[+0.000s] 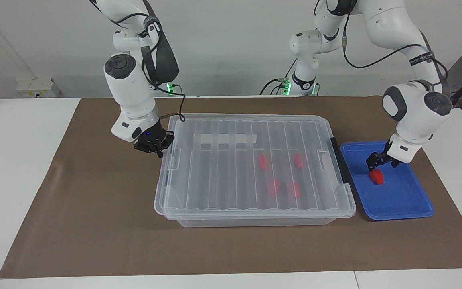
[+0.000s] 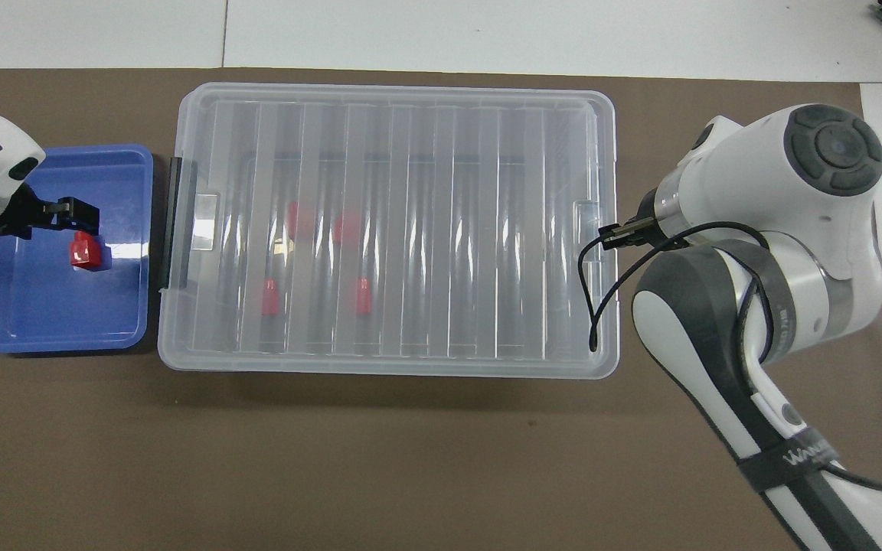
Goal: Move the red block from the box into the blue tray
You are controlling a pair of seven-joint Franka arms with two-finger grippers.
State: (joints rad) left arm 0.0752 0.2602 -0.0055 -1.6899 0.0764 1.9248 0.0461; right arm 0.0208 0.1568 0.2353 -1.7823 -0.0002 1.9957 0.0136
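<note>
With the red block (image 1: pixel 377 176) lying in the blue tray (image 1: pixel 411 200) under the spread, empty left gripper (image 1: pixel 380 160), placement looks done; box (image 1: pixel 251 132) is lidded. Right gripper (image 1: pixel 152 145) waits at its end, fingers unreadable.

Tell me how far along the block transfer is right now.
Mostly done: one red block lies in the blue tray. The left pincer hangs just above it, empty. Four red blocks sit in the lidded box; the right pincer is at its end. Left: retreat.
</note>
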